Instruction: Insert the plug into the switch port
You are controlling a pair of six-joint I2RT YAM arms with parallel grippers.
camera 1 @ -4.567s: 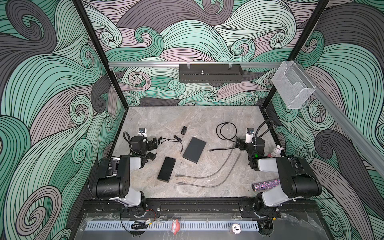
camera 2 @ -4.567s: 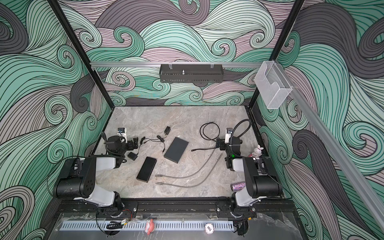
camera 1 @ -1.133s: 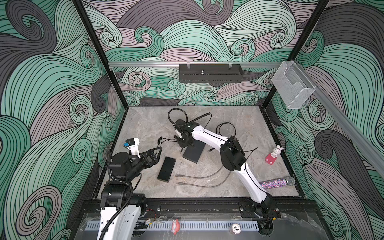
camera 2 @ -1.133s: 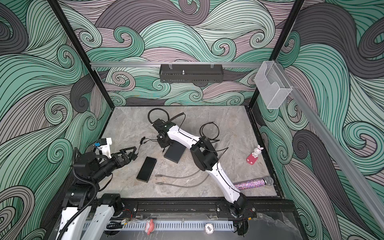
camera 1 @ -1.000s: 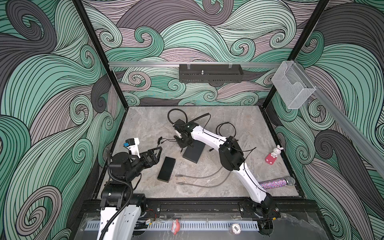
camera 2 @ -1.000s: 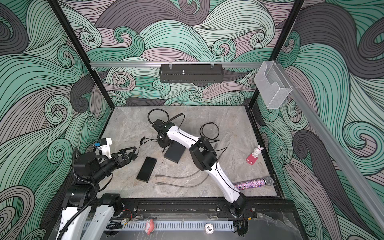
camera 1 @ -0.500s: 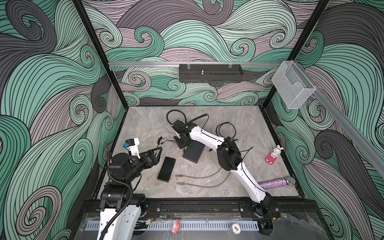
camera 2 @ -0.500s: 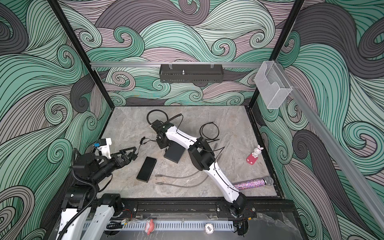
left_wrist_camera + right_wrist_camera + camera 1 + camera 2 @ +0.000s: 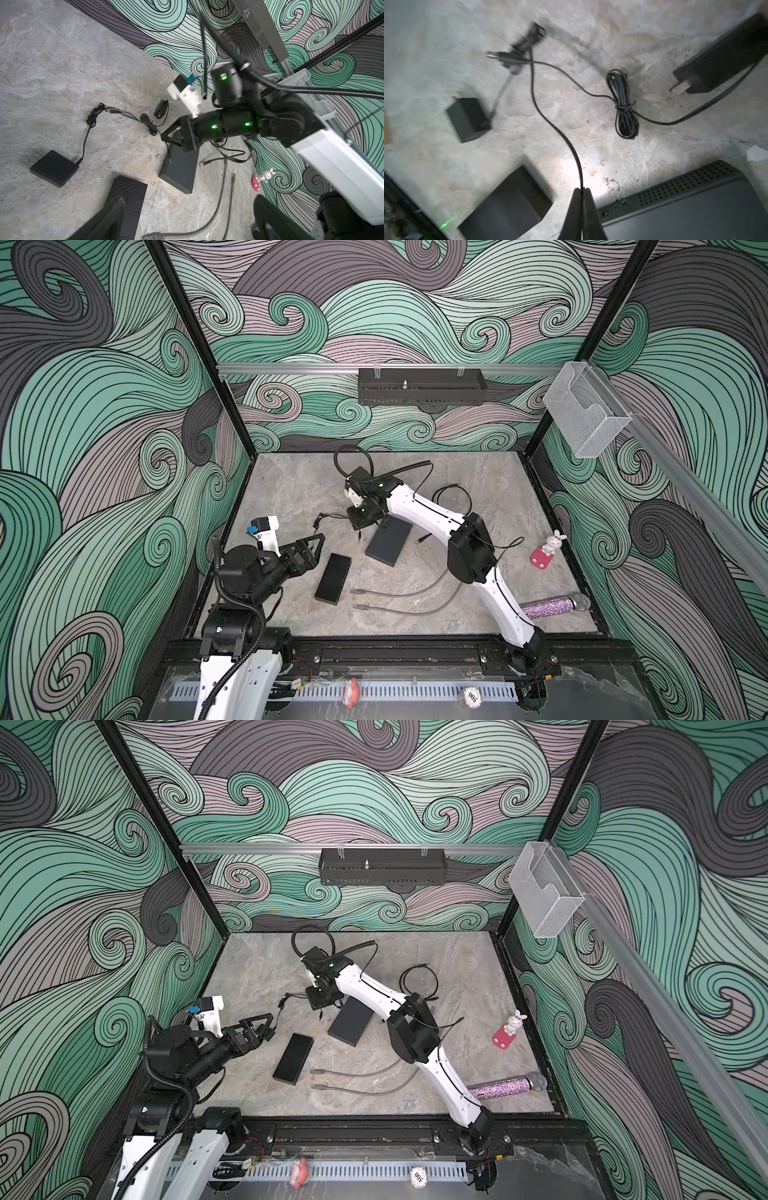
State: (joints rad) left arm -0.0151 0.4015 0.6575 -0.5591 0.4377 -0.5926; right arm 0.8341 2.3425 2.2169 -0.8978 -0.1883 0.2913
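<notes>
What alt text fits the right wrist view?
The right gripper, jaws shut, pinches a thin black cable that trails across the marbled tabletop to a blurred tangle of connectors. The vented black switch lies beside the jaws; a pronged power adapter lies farther off.

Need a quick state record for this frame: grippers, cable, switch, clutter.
left gripper: open, holding nothing
right gripper: shut on thin black cable, next to switch
switch: flat on table, round side jack empty
insertion: not done
other: ribbed black box, grey Ethernet cables, toy rabbit, glitter microphone
</notes>
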